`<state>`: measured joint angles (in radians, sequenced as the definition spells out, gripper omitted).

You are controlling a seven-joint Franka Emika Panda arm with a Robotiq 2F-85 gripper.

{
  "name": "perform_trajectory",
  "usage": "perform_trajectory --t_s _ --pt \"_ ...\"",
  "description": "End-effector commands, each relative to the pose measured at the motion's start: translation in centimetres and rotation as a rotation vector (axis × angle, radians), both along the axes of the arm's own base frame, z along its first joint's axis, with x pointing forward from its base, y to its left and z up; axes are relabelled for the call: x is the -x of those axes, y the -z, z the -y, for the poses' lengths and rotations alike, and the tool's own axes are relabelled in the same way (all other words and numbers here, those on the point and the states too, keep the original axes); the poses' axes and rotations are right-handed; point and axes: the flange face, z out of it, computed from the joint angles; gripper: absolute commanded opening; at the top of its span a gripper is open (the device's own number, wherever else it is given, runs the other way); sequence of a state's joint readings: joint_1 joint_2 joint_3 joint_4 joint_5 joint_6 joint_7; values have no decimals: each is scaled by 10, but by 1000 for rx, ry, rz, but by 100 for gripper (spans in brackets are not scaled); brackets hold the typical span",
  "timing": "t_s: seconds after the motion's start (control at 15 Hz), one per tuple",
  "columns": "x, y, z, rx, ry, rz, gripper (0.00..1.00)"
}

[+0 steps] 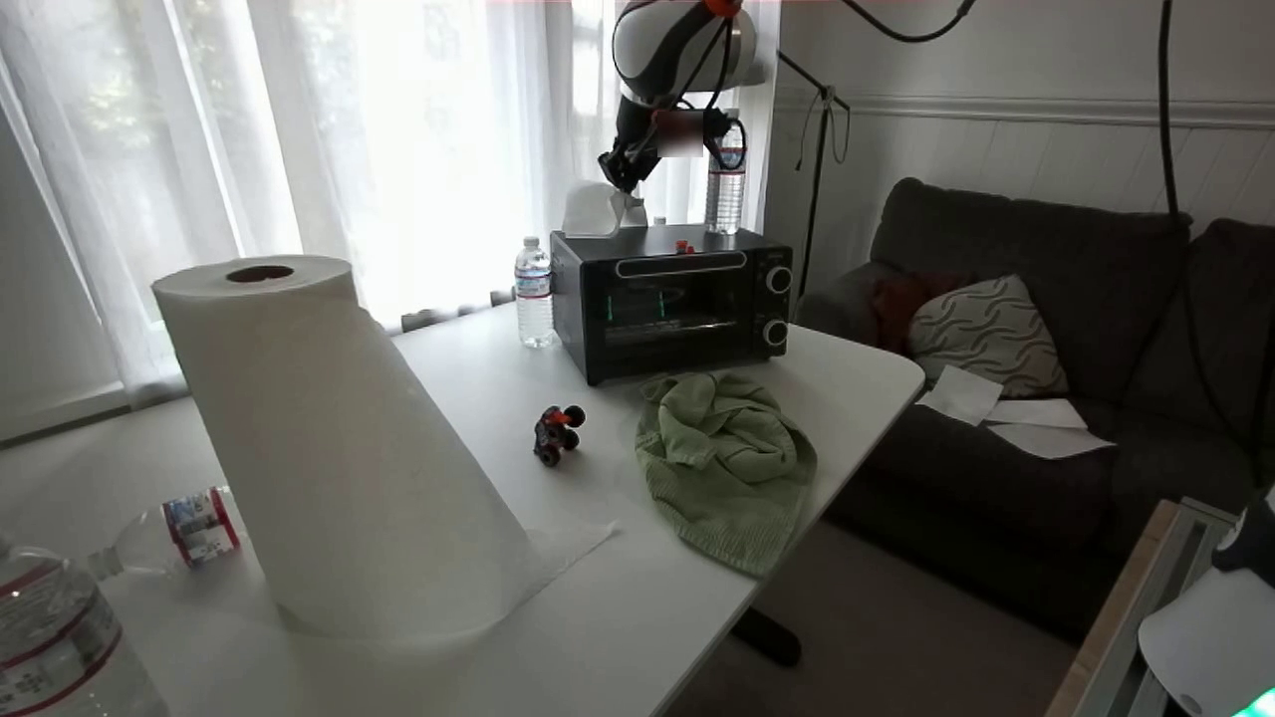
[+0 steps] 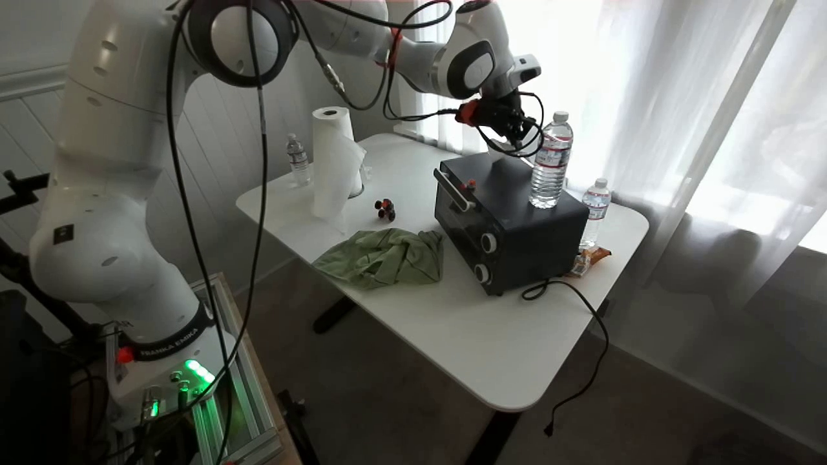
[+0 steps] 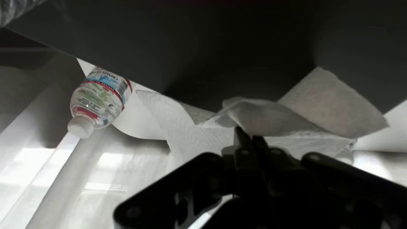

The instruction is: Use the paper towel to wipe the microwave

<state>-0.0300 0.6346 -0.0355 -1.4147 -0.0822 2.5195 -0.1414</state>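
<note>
The microwave is a small black oven, seen in both exterior views (image 1: 687,309) (image 2: 536,252). Its dark top fills the upper part of the wrist view (image 3: 222,41). My gripper (image 1: 626,187) is above the microwave's rear top in both exterior views (image 2: 517,143). In the wrist view its fingers (image 3: 251,135) are closed together on a crumpled white paper towel (image 3: 276,117). The towel (image 1: 592,209) hangs at the fingertips and spreads at the top's rear edge, partly over it. How firmly it presses is unclear. The paper towel roll (image 1: 339,448) stands on the table, also in an exterior view (image 2: 333,161).
A water bottle (image 2: 551,161) stands on the microwave, near a small red item (image 2: 470,185). Other bottles stand beside (image 1: 534,299) and behind it (image 2: 594,210). A green cloth (image 1: 727,458) and toy car (image 1: 556,435) lie in front. A cord (image 2: 581,303) hangs off the table.
</note>
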Motion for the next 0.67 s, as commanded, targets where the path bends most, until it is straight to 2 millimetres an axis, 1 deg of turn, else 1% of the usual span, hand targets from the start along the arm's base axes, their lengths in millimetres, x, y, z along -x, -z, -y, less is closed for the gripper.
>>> perform_trajectory --t_s 0.0,0.2,0.4,0.6 --pt "7 16 1 9 27 -76 6" --pt "13 29 -4 -6 17 -158 5" --pt "20 39 -16 -26 -6 -244 6" --pt "26 36 -31 -43 -40 -295 5"
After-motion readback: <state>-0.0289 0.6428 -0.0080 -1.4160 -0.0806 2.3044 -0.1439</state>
